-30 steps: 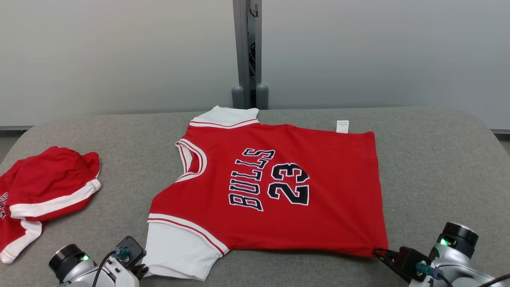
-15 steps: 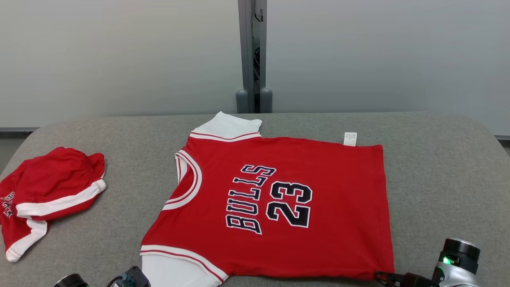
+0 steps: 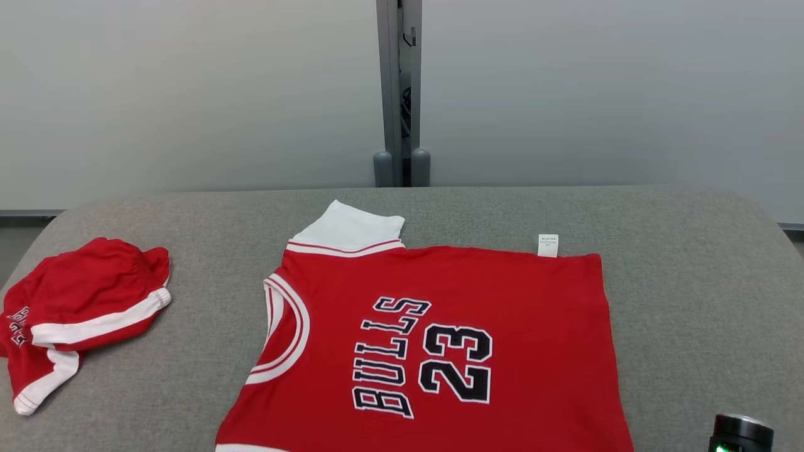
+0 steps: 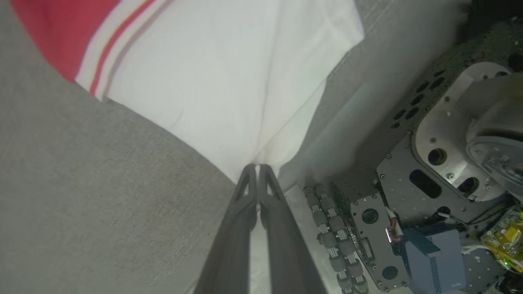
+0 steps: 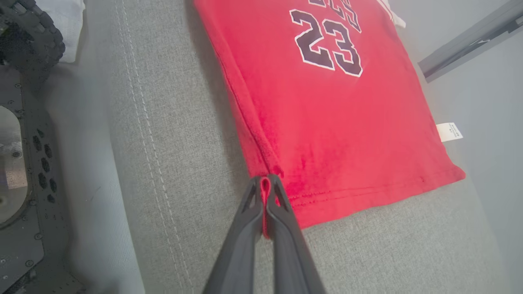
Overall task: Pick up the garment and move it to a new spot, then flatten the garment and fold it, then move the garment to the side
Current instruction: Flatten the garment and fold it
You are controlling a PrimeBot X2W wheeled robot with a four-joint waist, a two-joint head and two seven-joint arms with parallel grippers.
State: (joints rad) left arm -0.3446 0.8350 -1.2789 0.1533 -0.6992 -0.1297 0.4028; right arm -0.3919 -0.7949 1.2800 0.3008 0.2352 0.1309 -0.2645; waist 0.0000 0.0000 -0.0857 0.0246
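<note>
- Change from earlier frames: the jersey [image 3: 440, 326] lies nearer the robot's edge of the table [image 3: 691, 282]. Its far sleeve, formerly at the far edge, now sits inboard of it. The picture has also shifted slightly, so part of this is camera motion. The shorts [image 3: 81, 307] keep their place at the left.
- Position: the jersey lies face up and mostly flat in the middle of the table. Its care label [image 3: 548, 245] is on the far side and its near margin is cut off by the bottom of the head view.
- Left gripper [image 4: 257, 167]: fingers pressed together on the edge of the white sleeve [image 4: 229, 81], at the table's near edge, above the robot base [image 4: 429, 163].
- Right gripper [image 5: 266, 179]: fingers closed on the red hem corner, with cloth visible between them.
- Risk 1: further pulling probably carries the near sleeve over the edge, where its hanging weight could drag the jersey askew.
- Risk 2: each pinch holds only a thin margin, so uneven pulling by the two arms may slip one corner free.
- Risk 3: slack between the grips may leave a ridge along the near side seam and spoil the fold.
</note>
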